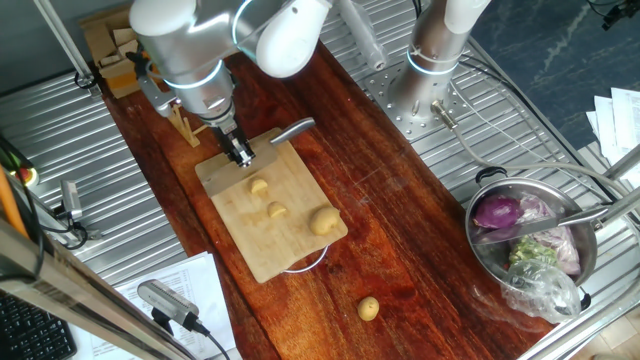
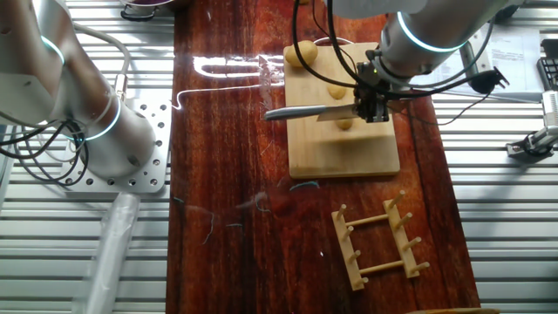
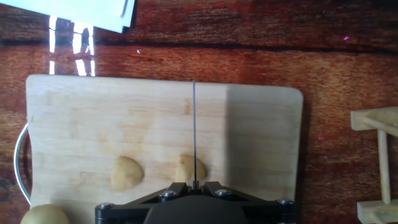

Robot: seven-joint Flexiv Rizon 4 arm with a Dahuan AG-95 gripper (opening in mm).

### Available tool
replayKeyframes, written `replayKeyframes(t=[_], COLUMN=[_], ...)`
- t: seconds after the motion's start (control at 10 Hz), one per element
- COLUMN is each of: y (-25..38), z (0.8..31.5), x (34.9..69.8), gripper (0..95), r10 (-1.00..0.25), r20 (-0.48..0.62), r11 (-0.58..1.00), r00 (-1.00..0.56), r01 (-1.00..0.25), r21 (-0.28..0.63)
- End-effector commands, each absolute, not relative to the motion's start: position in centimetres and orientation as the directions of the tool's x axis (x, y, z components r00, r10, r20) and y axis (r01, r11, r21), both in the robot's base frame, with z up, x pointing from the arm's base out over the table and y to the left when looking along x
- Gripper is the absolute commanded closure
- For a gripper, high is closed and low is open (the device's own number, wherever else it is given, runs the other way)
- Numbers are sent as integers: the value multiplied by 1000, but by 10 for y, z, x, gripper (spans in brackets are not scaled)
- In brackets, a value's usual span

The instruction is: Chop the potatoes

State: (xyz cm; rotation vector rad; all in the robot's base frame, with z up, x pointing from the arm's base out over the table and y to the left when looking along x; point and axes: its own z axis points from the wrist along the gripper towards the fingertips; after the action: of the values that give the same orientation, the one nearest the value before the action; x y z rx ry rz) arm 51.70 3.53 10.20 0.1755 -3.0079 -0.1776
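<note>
- Progress: one whole potato and two cut potato pieces on the cutting board and a second whole potato on the wooden surface, off the board's near corner. The small potato and larger potato look whole; two separated pieces are visible, so chopping has begun.
- End effector: clamped on the knife.
- Knife axis: in the hand view the blade appears edge-on, a thin line across the board's width, directly over the potato piece under the blade; whether it touches cannot be told.
</note>
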Motion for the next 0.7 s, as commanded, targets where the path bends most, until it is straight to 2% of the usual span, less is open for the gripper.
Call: replayKeyframes(t=[0.1, 0.7], y=[38, 43], z=[100, 97], x=[519, 519], gripper=[950, 950], r10=[-112, -110], r20=[114, 111], r11=[986, 986], r00=[-987, -988], r01=[-96, -95], r21=[135, 137])
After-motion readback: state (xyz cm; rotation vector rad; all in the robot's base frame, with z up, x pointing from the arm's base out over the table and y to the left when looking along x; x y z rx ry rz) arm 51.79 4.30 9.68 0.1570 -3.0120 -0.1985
